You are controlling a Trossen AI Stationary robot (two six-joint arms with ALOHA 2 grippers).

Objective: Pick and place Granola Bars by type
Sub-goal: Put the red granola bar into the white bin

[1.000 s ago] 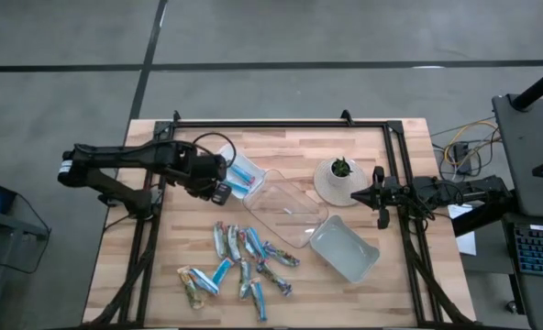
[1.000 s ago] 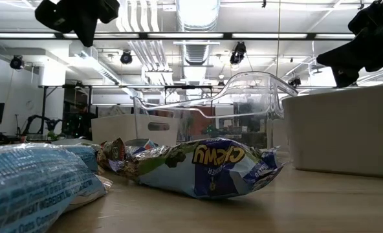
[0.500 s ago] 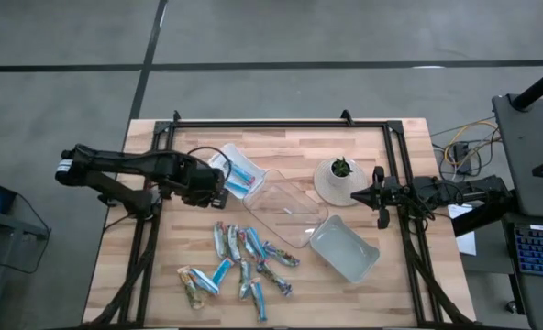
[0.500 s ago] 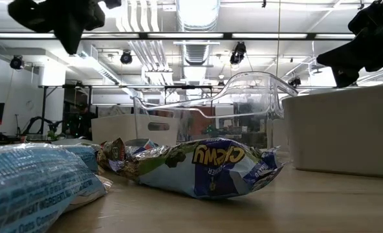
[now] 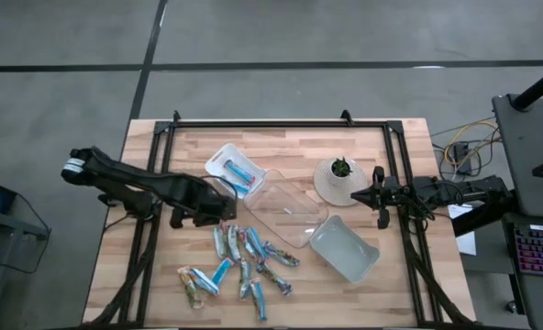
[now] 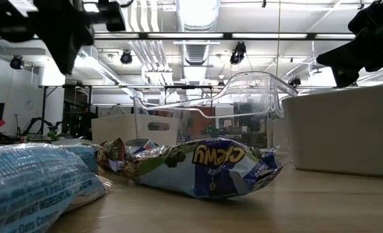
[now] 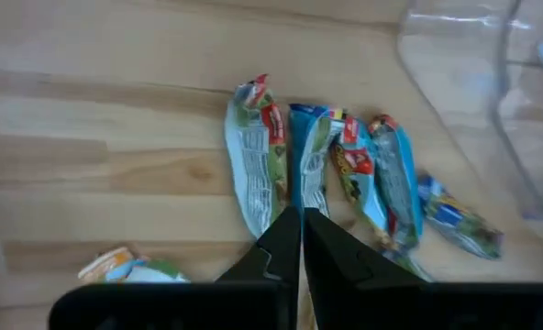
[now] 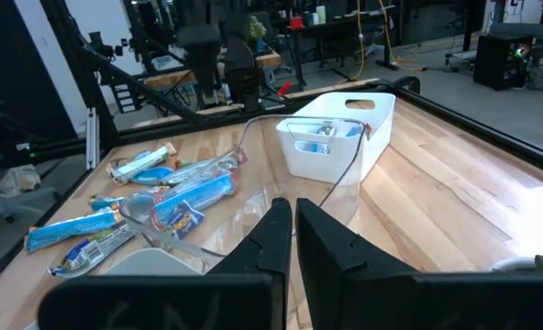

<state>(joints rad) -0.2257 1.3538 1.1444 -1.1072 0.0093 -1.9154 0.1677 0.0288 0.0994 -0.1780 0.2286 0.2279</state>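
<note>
Above the near-left part of the wooden desk [image 5: 345, 147], the left gripper [image 5: 224, 213] hangs with its fingers [image 7: 281, 246] pressed together and nothing between them, just over the far edge of the loose heap of granola bars [image 5: 244, 261]. Its wrist view looks down on several bars lying side by side, greenish-tan and blue wrappers touching, with one more bar apart near the picture's edge. Over at the desk's right edge the right gripper [image 5: 378, 202] waits beside a small potted plant [image 5: 341, 169] on a white dish; its fingers [image 8: 322, 240] stand nearly together and hold nothing. A black frame runs round the desk, which stands on a grey floor; the low view shows a workshop with ceiling lights and ducts behind. Three containers sit on the desk: a white bin [image 5: 227, 162] at the far left with two blue-wrapped bars in it, a clear tray [image 5: 285, 213] in the middle that looks empty, and a whitish tray [image 5: 343, 249] to its right, also without bars.
</note>
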